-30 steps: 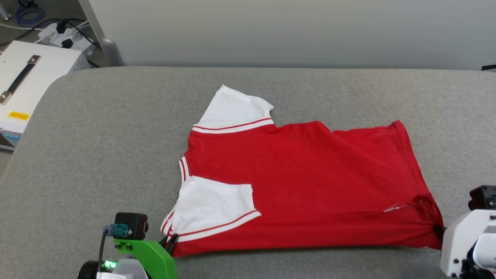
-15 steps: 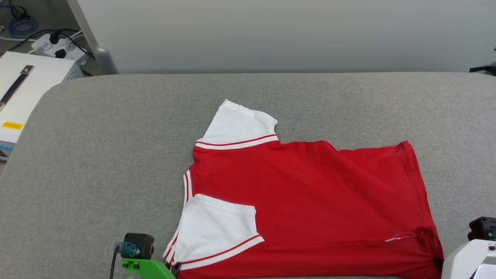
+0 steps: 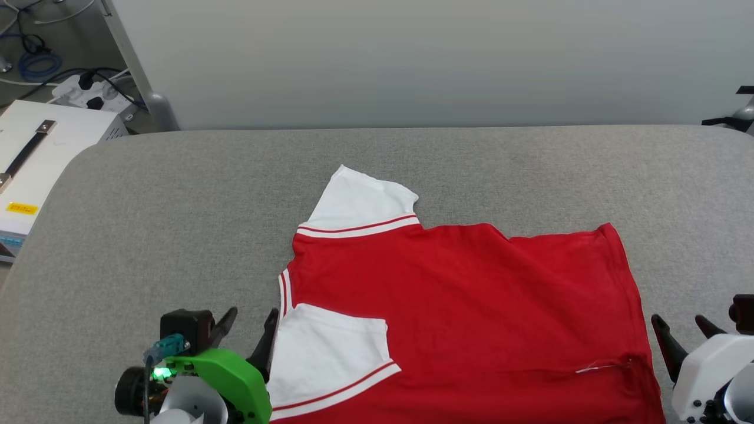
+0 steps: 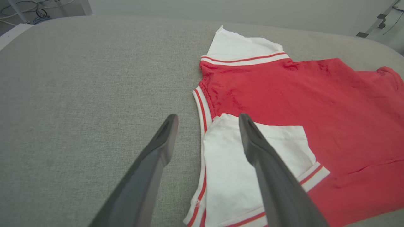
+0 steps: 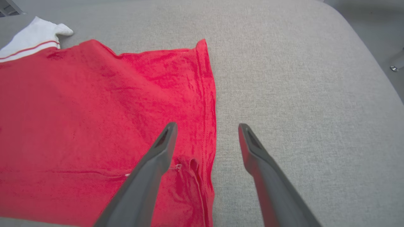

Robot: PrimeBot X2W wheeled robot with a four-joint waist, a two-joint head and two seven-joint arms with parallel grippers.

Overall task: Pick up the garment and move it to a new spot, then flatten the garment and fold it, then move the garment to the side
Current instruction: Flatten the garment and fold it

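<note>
The garment (image 3: pixel 459 306), a red shirt with white sleeves and red-striped trim, lies spread on the grey padded table (image 3: pixel 177 224) with its plain side up, neck to the left and hem to the right. One white sleeve sticks out at the far side, the other lies folded onto the red body near the front. My left gripper (image 3: pixel 250 327) stands open at the collar edge, one finger over the folded sleeve (image 4: pixel 252 164) in the left wrist view. My right gripper (image 3: pixel 683 333) is open just off the hem (image 5: pixel 208 126), holding nothing.
A white equipment box (image 3: pixel 35 159) with a dark handle stands off the table's left end, with a power strip and cables (image 3: pixel 88 94) on the floor behind it. A pale wall panel (image 3: pixel 412 59) runs along the table's far edge.
Both grippers have opened and let go of the garment's near corners, and risen slightly. The head camera has tilted, shifting the whole picture down.
</note>
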